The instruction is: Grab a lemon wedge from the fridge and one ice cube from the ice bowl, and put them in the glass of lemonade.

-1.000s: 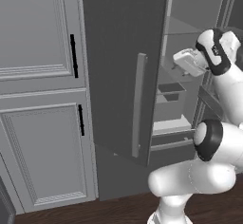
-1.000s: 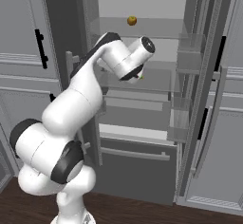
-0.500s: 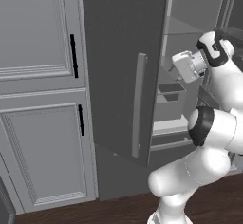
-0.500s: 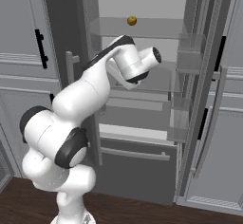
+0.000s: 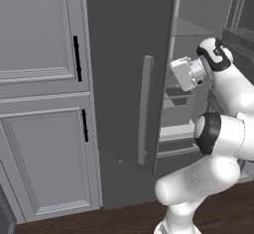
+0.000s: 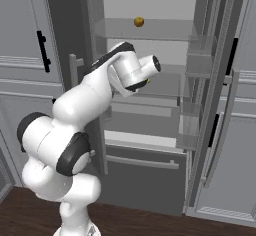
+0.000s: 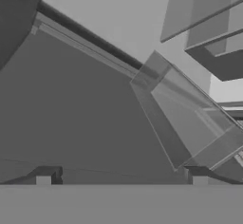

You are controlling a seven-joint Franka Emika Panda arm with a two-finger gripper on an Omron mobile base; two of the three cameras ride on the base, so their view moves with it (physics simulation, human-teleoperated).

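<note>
Fridge (image 6: 150,80) doors open, arm reaching inside at mid-shelf height. Gripper (image 7: 121,178) wide open, nothing between the fingertips (image 7: 43,176); it faces a pale translucent shelf and a clear door bin (image 7: 190,123). Lemon wedge (image 6: 147,81): just a yellow-green sliver peeking out right beside the wrist, on the middle shelf. Round orange-brown fruit (image 6: 139,21) sits on the top shelf (image 6: 165,30), further back. Light-grey cabinets (image 5: 44,104) with black handles left of the fridge.

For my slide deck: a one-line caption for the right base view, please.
White arm reaching into the open fridge, its hand beside a tiny lemon wedge on a shelf, round orange-brown fruit on the shelf above.
</note>
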